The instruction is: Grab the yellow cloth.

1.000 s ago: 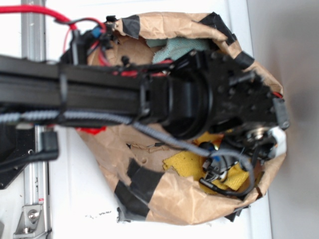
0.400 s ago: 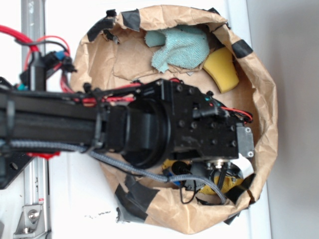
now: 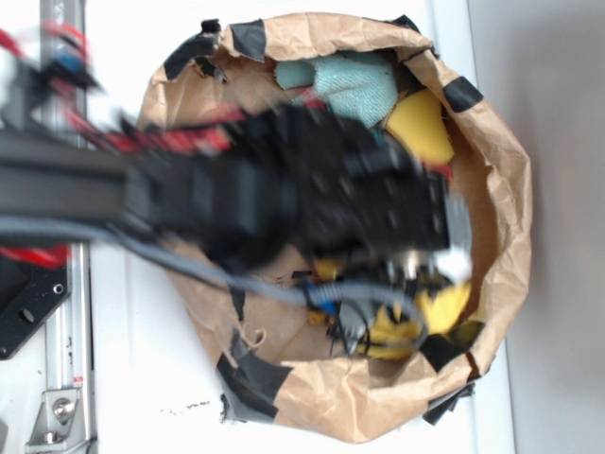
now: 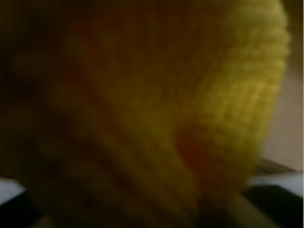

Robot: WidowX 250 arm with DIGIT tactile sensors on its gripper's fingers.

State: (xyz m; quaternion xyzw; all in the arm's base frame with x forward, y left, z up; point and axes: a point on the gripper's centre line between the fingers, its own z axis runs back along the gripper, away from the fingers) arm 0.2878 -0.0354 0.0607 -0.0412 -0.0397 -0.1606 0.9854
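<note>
The yellow cloth [image 3: 444, 307] lies bunched at the lower right inside the brown paper bag, partly under my arm. In the wrist view the yellow cloth [image 4: 190, 109] fills nearly the whole frame, very close and blurred, its folds narrowing toward the bottom. My gripper [image 3: 416, 288] points down into the bag right over the cloth. Its fingers are hidden by the cloth and the wrist, and the pinched folds suggest it is shut on the cloth. The arm is motion-blurred.
The crumpled paper bag [image 3: 506, 189], patched with black tape, rings the work area. A teal terry rag [image 3: 354, 85] and a smooth yellow sponge [image 3: 416, 128] lie at its top. A metal rail [image 3: 61, 378] runs down the left.
My arm has shifted up the picture and is now blurred. More of the yellow cloth shows at the gripper's right, bunched up. The teal rag and the sponge are partly covered again.
</note>
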